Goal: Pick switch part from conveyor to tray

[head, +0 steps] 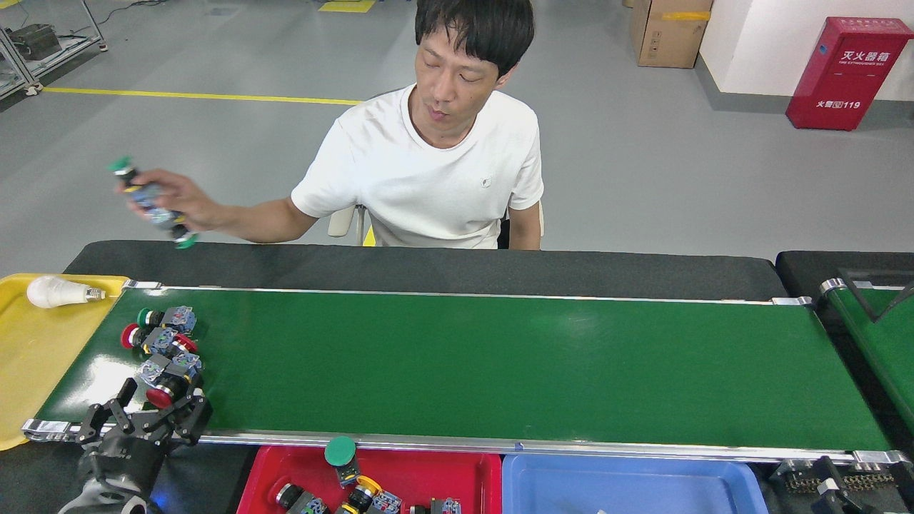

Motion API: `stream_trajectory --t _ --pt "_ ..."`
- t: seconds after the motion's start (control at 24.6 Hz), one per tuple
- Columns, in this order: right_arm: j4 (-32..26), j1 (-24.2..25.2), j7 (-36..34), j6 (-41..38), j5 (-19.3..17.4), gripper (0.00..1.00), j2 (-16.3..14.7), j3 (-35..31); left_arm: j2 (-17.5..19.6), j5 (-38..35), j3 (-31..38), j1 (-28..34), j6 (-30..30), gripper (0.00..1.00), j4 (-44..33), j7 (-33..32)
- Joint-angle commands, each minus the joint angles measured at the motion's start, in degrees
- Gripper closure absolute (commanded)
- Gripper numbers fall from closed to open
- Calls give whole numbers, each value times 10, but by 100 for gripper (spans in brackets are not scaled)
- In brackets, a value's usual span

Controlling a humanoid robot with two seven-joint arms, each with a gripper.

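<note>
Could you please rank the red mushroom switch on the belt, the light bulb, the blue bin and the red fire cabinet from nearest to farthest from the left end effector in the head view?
From the left end effector:
1. Red mushroom switch, right at its fingers on the conveyor.
2. Light bulb, on the yellow tray, far left.
3. Blue bin, lower right.
4. Red fire cabinet, upper right, across the floor.

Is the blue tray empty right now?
Yes, the blue tray shows only a bare floor in the head view, while the red tray beside it holds several switch parts.
</note>
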Motion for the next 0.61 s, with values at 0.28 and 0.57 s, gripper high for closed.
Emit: stream_trajectory --t 0.28,0.57 --pt "-14 -2 -3 -16 45 1 13 -6 45 -3 -115 -117 45 32 164 76" --pt "-18 -5 -2 -85 52 1 12 -6 45 4 -132 -116 22 94 172 90"
